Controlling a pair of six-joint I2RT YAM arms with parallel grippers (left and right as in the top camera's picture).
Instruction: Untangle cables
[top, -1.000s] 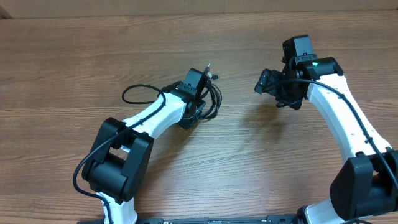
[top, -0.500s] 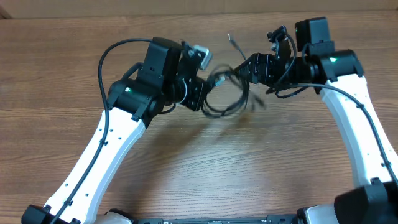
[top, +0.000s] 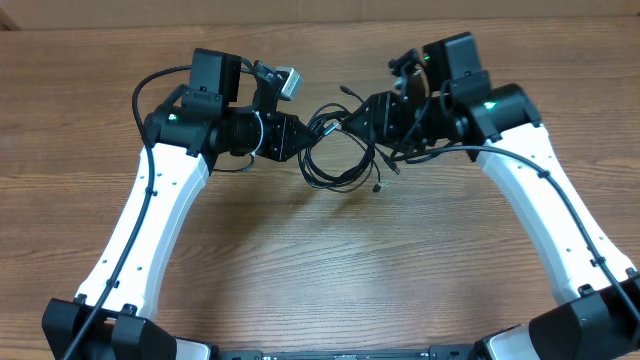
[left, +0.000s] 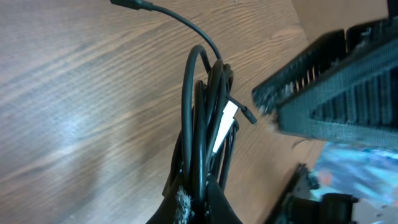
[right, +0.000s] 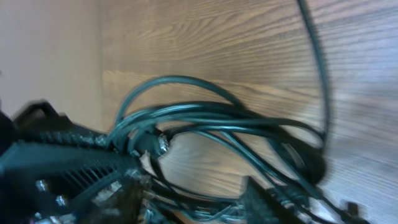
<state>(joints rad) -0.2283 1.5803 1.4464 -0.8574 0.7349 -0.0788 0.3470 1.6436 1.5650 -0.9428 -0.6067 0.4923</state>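
1. Your left claw (top: 303, 137) is clamped on the cables (top: 340, 160). In the left wrist view the strands come out from between its closed tips (left: 194, 202).
2. Your right claw (top: 372, 112) faces the left one and sits against the other side of the bundle. Its wrist view is blurred, so you cannot tell whether it is gripping.
3. The cables (right: 211, 121) hang as a looped tangle between your two claws, over the middle of the far part of the worktop (top: 330, 260).
4. One loose end (top: 345, 91) sticks up from the bundle and another (top: 378, 186) dangles below it.
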